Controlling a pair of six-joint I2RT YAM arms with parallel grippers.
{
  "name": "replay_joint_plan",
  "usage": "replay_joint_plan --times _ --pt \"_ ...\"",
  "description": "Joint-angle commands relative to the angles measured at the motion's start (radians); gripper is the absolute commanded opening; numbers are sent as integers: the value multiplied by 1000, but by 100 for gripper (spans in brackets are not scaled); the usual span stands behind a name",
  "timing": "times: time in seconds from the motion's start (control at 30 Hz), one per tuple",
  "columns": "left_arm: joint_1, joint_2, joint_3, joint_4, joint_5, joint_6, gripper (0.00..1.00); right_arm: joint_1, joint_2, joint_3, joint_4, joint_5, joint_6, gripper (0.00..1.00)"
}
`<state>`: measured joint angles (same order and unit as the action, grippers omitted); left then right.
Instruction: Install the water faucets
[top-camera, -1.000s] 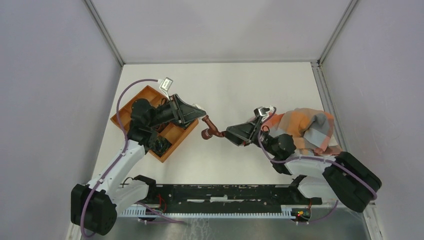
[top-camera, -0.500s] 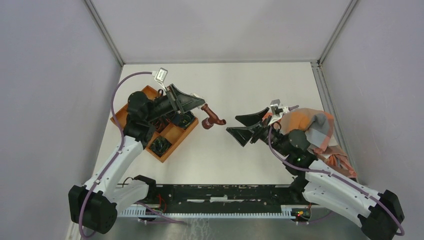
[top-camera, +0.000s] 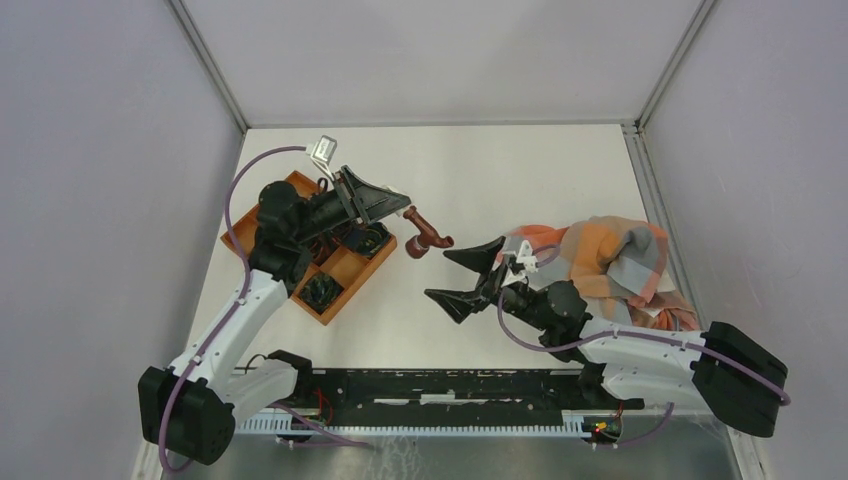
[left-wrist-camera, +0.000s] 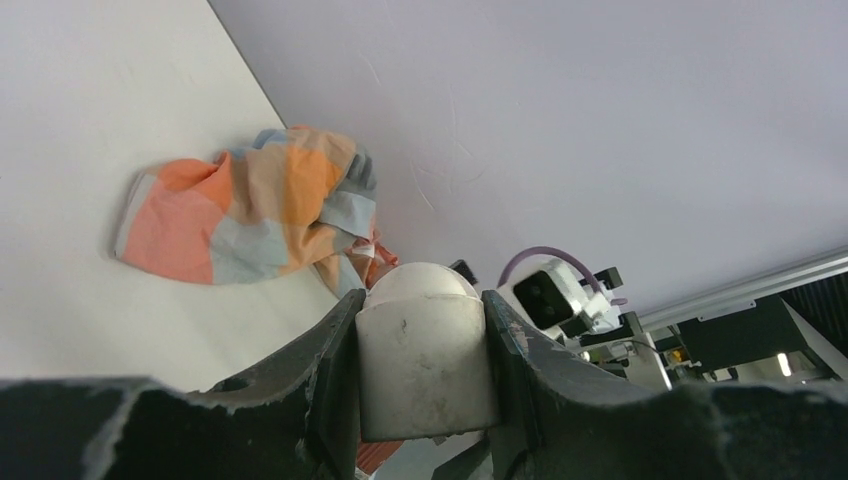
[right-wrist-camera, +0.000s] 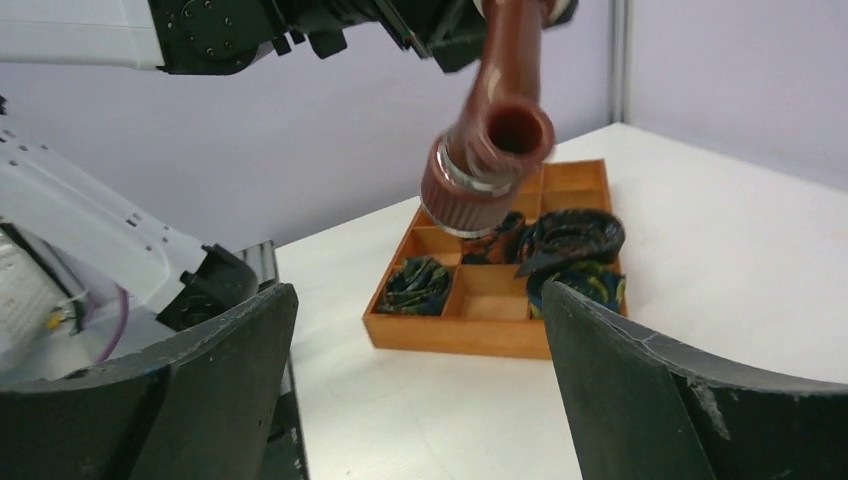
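Above the tabletop (top-camera: 520, 170), just right of the tray (top-camera: 352, 268), the tap (top-camera: 427, 239) hangs in the air, held by the left pincer (top-camera: 398, 212). That pincer is closed on the tap's pale end fitting (left-wrist-camera: 420, 370). In the left wrist view the fitting sits tight between the two fingers (left-wrist-camera: 335, 350) and touches both. From there the reddish-brown body bends down and to the right. Its open round mouth faces the right wrist camera, with a thick collar banded in silver just behind it.

The right pincer (top-camera: 438, 275) is spread wide and grips nothing. It points at the tap from the lower right, near it but apart, so the tap sits between the two pincers and nearer the left one.

The tray rests flat on the tabletop below the left arm, and dark coils (right-wrist-camera: 570, 235) lie in several of its compartments. A crumpled cloth (top-camera: 605, 250), checked orange and grey, lies on the tabletop at the right, just beside the right arm.
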<state>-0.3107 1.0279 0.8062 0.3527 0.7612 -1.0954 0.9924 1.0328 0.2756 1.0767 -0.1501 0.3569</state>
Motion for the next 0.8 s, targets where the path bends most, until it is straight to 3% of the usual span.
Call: replay_joint_plan --times 0.0,0.13,0.37,0.53,0.63,0.77 --pt "2 -14 62 -10 -7 -18 2 84 11 109 -40 141 -302 98" --pt "2 -5 118 -131 -10 -16 2 136 -47 157 -323 345 -534 98" --pt "2 28 233 -274 -19 7 2 159 -173 150 -554 499 -732 96" --pt "3 25 184 -195 -18 -33 2 167 -161 180 -504 429 -720 98" --pt "2 21 167 -154 -8 -50 2 167 -81 200 -409 306 -636 98" --pt "2 20 165 -143 10 -55 2 167 45 247 -276 258 -599 98"
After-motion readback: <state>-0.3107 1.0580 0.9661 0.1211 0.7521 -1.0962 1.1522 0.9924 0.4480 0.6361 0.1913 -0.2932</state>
